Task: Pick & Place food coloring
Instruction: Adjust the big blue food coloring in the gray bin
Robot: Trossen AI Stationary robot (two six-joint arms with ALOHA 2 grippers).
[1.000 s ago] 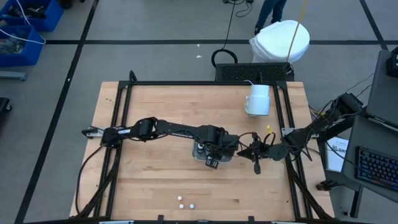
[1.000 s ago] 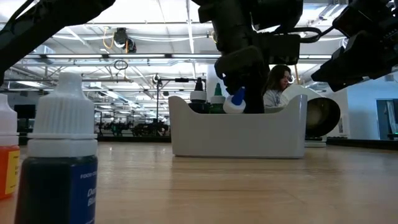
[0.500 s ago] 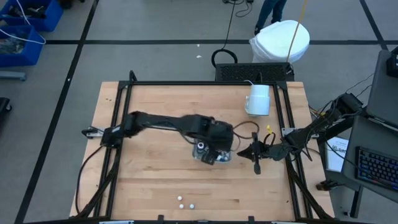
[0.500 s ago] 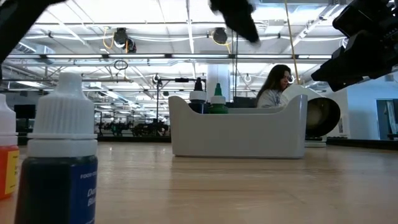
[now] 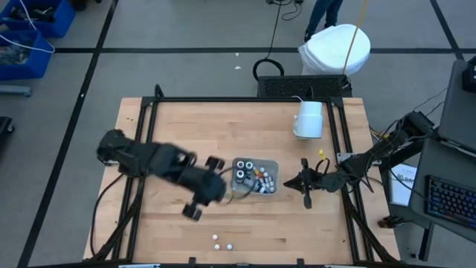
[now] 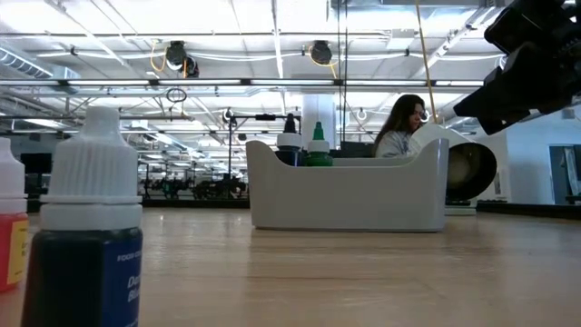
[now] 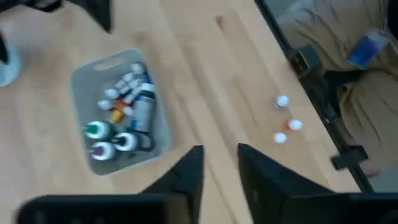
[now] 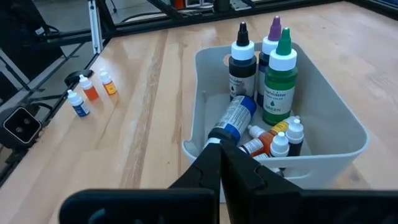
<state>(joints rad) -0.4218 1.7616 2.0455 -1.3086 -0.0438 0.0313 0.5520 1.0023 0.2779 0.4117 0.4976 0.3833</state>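
Observation:
Three tiny white-capped food coloring bottles (image 5: 220, 243) stand upright on the table near its front edge; the low view shows a blue one (image 6: 89, 245) close up. More food coloring bottles fill the light grey tray (image 5: 269, 165): black, purple and green ones (image 8: 278, 68) stand upright, and a blue one (image 8: 233, 118) lies on smaller droppers. My left gripper (image 7: 221, 171) hangs open and empty above the table, left of the tray and up from the three bottles (image 7: 285, 121). My right gripper (image 8: 221, 158) is shut, just right of the tray (image 8: 323, 149).
A large white mug (image 5: 309, 119) lies at the table's far right. Black frame rails (image 5: 141, 149) run along the table's edges. Bare wood (image 5: 171, 238) lies between the tray and the three bottles. A person (image 6: 399, 127) sits in the room beyond the table.
My left gripper has let go of a blue-and-white bottle in the tray. It has then risen clear and swung toward the table's left and near edges. The bottle stays in the tray.

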